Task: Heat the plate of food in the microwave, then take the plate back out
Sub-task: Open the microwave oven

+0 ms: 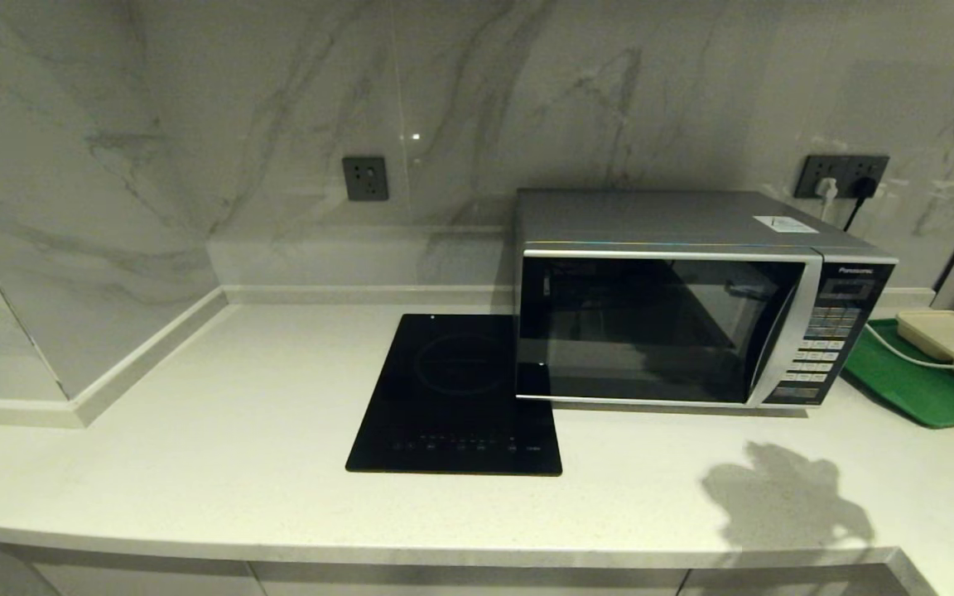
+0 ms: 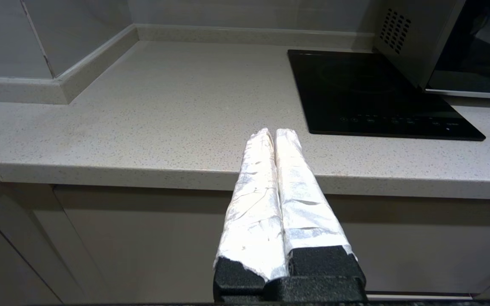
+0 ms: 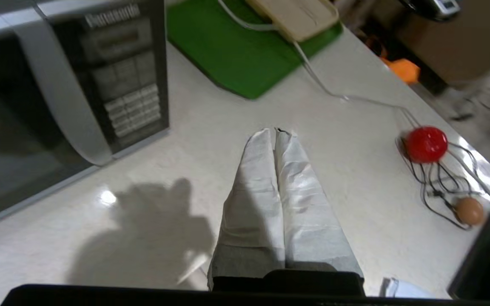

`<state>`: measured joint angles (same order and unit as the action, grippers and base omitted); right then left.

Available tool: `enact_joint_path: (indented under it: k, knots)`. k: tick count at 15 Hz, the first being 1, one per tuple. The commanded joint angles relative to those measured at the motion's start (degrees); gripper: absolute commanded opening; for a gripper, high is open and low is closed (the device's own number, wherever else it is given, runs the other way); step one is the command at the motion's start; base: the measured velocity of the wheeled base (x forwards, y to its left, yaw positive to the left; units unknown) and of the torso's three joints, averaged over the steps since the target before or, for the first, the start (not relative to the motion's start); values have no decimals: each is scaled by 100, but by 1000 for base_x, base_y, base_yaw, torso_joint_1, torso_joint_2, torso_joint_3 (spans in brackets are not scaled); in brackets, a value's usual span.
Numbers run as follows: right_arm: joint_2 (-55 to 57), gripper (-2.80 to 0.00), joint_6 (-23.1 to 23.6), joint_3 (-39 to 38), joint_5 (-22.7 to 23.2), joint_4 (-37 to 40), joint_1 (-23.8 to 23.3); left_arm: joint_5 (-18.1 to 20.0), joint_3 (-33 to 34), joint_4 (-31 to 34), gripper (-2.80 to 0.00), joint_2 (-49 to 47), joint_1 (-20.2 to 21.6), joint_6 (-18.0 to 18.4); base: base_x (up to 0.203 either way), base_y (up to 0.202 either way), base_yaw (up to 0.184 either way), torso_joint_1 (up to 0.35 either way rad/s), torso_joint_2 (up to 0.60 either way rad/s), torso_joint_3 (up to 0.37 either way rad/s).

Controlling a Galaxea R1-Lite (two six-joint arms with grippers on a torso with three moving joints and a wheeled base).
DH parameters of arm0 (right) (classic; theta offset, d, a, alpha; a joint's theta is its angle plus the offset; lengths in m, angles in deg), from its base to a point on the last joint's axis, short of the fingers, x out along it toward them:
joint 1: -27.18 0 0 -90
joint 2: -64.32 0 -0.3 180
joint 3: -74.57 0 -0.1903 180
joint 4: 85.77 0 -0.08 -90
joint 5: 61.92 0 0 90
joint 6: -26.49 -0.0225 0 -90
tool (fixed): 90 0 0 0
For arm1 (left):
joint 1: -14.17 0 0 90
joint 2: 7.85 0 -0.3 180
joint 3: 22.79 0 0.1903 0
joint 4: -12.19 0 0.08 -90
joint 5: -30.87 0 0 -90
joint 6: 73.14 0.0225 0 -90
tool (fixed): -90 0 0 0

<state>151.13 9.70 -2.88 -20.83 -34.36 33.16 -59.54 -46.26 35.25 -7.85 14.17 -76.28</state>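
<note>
The silver Panasonic microwave (image 1: 659,331) stands at the back right of the counter, its dark glass door closed and its keypad panel (image 3: 130,106) on the right side. The plate of food is hidden; nothing shows through the dark glass. Neither arm appears in the head view. My left gripper (image 2: 274,132) hovers shut and empty just over the counter's front edge, left of the microwave (image 2: 415,42). My right gripper (image 3: 275,131) is shut and empty above the counter in front of the keypad side, casting a shadow (image 1: 783,497).
A flat black induction cooktop (image 1: 456,397) lies left of the microwave. A green tray (image 1: 916,381) with a beige lidded box (image 1: 953,343) and a white cable sits on the right. A red ball (image 3: 425,144), a brown ball (image 3: 468,210) and black wires lie near the counter's right end.
</note>
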Motion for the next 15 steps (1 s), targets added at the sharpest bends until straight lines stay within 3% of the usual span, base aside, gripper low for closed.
enact_joint_path:
  k: [1, 4, 7, 8, 15]
  knots:
    - [717, -280, -243, -299, -315, -297, 427, -2, 1, -5, -280, 0, 0, -3, 0, 0, 0, 0, 0, 0]
    - [1183, -280, -475, -804, -1186, -963, 1091, -2, 1, -5, -280, 0, 0, -3, 0, 0, 0, 0, 0, 0]
    - [1549, -280, -683, -956, -1452, -1342, 1334, -2, 1, -5, -280, 0, 0, -3, 0, 0, 0, 0, 0, 0]
    - [1657, 0, -844, -964, -1454, -1340, 1335, -2, 1, -5, -280, 0, 0, -3, 0, 0, 0, 0, 0, 0]
    - [2404, 0, -1622, -819, -1464, -1356, 1335, -2, 1, -5, -280, 0, 0, -3, 0, 0, 0, 0, 0, 0]
